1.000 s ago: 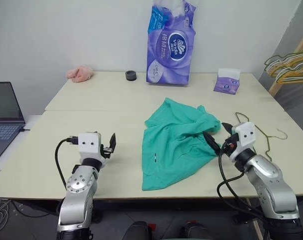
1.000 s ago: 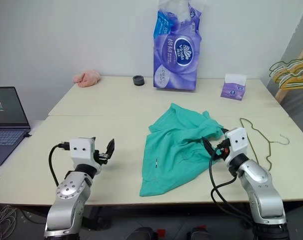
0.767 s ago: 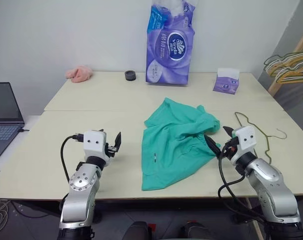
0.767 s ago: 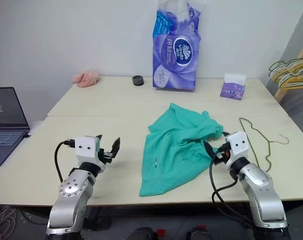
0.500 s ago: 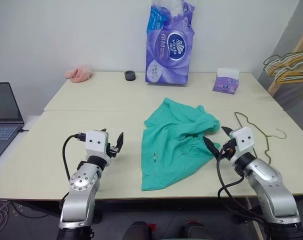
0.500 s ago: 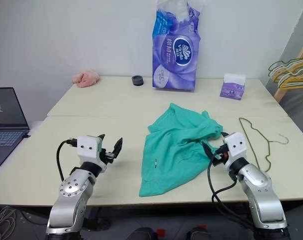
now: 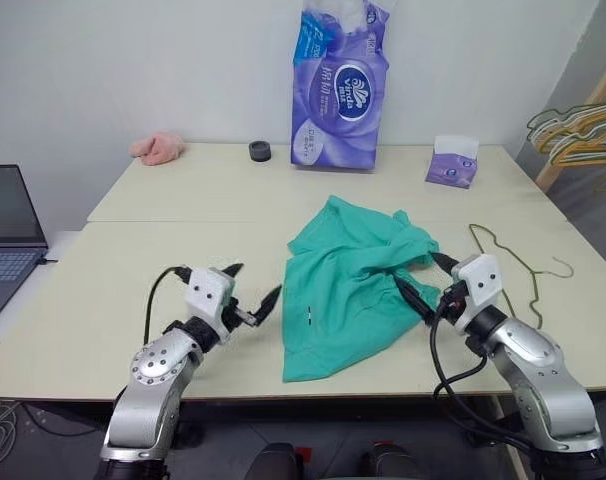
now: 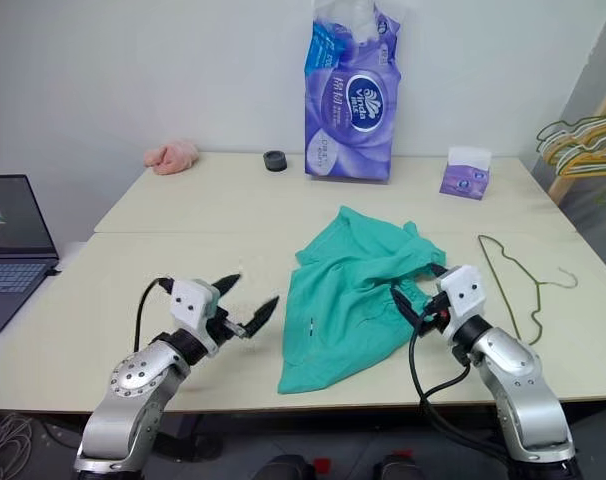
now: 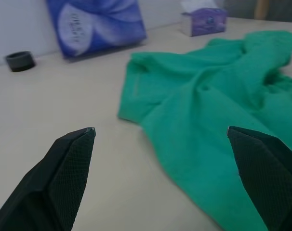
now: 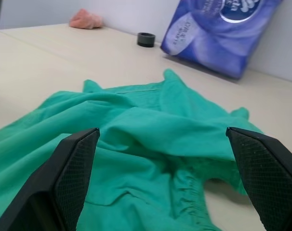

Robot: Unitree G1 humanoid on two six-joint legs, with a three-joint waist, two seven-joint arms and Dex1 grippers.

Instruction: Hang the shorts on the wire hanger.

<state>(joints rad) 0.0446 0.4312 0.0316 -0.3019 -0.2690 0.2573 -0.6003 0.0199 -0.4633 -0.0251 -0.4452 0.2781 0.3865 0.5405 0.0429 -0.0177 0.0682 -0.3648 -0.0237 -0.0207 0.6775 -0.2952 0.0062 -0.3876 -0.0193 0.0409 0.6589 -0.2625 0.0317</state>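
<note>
Lying crumpled near the middle of the pale table (image 7: pixel 133 240), the shorts (image 7: pixel 348 290) spread from a bunched upper part toward a flatter lower edge close to the table's near side, with a small white mark showing on the cloth. The wire hanger (image 7: pixel 518 265) lay flat on the table to the right of the shorts, its hook pointing toward the right edge, and I could not tell whether it touched the cloth. The left gripper (image 7: pixel 251 292) hovered just left of the shorts, aimed toward them, its two black fingers spread wide and holding nothing; in the left wrist view both fingertips (image 9: pixel 71 154) stood far apart with the green cloth between and beyond them. The right gripper (image 7: pixel 421 283) sat at the right edge of the shorts, pointing inward over the gathered cloth, its fingers likewise spread wide and empty; whether a fingertip touched the fabric could not be told. At the far side of the table stood a purple paper pack (image 7: pixel 338 85), with a small black ring (image 7: pixel 261 151), a pink cloth (image 7: pixel 158 148) and a purple tissue box (image 7: pixel 453 163) nearby. A laptop (image 7: pixel 8 240) sat off the table's left side, and bunched yellow and green hangers (image 7: pixel 578 135) hung at the right.
</note>
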